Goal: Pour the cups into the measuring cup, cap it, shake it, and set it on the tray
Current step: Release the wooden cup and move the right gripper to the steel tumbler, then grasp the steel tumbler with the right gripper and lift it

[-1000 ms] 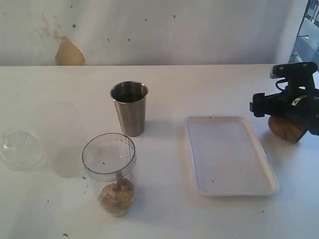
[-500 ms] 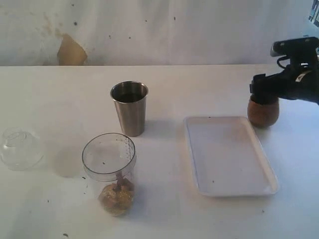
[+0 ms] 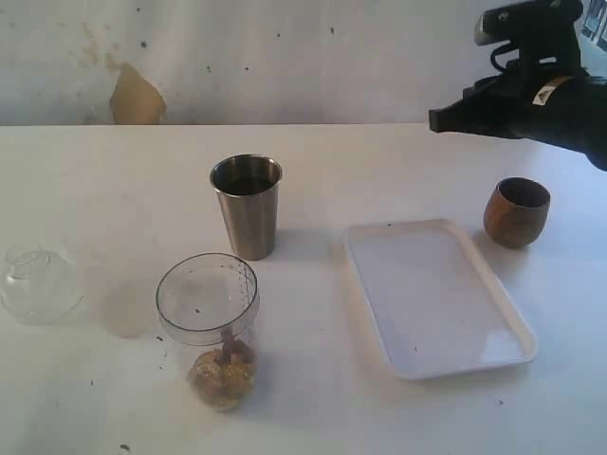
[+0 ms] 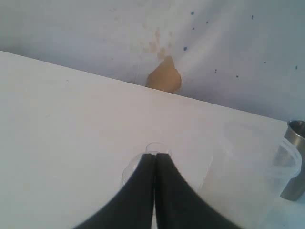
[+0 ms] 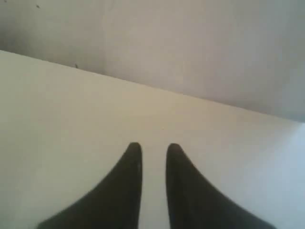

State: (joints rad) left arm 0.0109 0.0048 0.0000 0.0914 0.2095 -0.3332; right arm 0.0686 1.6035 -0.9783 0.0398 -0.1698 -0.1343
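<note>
The tray (image 3: 436, 299) lies centre-right. At its nine o'clock stands the measuring cup (image 3: 209, 327), with brown contents in the bottom. The steel tumbler (image 3: 247, 209) is at that cup's twelve o'clock. It looks rigid, smooth and likely slippery, so I would clamp it mid-wall. The wooden cup (image 3: 516, 212) sits at the tray's two o'clock. My right gripper (image 5: 153, 150) shows a narrow gap and holds nothing. My left gripper (image 4: 155, 155) has its fingertips meeting and is apparently empty.
</note>
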